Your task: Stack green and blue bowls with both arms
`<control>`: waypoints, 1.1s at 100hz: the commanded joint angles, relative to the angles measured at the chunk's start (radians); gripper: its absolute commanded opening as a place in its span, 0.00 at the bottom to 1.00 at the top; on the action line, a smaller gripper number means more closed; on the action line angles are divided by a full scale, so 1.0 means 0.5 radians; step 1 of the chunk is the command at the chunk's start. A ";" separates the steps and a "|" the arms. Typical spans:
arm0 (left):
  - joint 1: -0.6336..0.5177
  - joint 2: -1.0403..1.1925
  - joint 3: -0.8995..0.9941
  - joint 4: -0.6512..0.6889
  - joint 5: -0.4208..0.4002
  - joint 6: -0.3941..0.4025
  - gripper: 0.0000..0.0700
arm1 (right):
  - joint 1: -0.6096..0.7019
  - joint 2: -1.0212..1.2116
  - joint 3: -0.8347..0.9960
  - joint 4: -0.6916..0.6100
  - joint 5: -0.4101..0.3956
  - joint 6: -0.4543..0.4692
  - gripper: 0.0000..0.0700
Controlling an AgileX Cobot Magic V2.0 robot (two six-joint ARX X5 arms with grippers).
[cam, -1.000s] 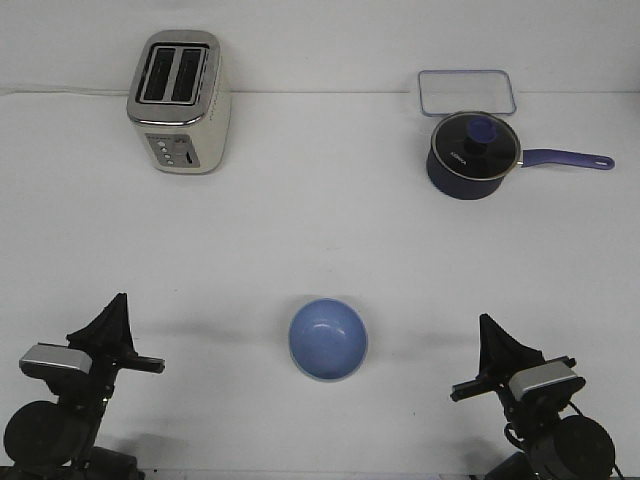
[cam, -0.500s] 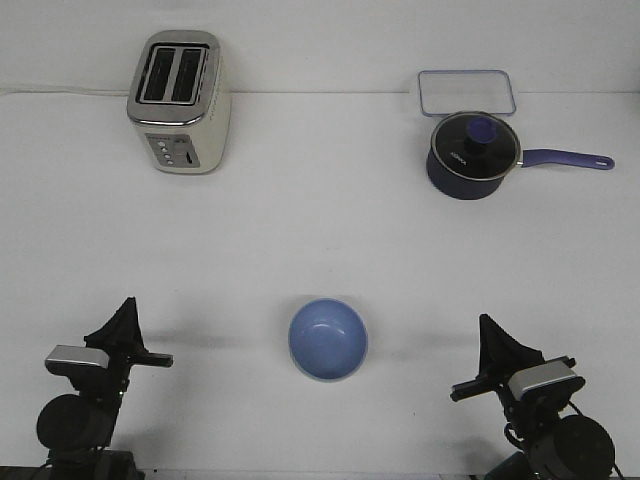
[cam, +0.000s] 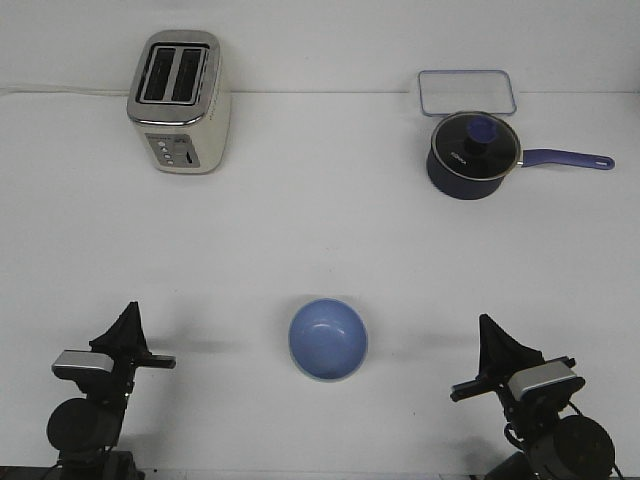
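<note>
The light blue bowl (cam: 328,339) sits upright on the white table, near the front and midway between the arms. A thin pale greenish edge shows along its lower rim. No separate green bowl is in view. My left gripper (cam: 130,312) is at the front left, well apart from the bowl. Its fingers meet in a point and it holds nothing. My right gripper (cam: 487,324) is at the front right, also apart from the bowl, with its fingers together and empty.
A cream toaster (cam: 180,101) stands at the back left. A dark navy lidded saucepan (cam: 473,154) stands at the back right, its handle pointing right. A clear rectangular container (cam: 467,92) is behind it.
My left arm has shifted to the right and drawn lower towards the front edge. The right arm and the bowl have not moved.
</note>
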 commanded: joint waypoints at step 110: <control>0.002 -0.002 -0.038 0.020 -0.002 -0.007 0.02 | -0.787 -0.079 -0.369 0.291 -0.382 -0.636 0.00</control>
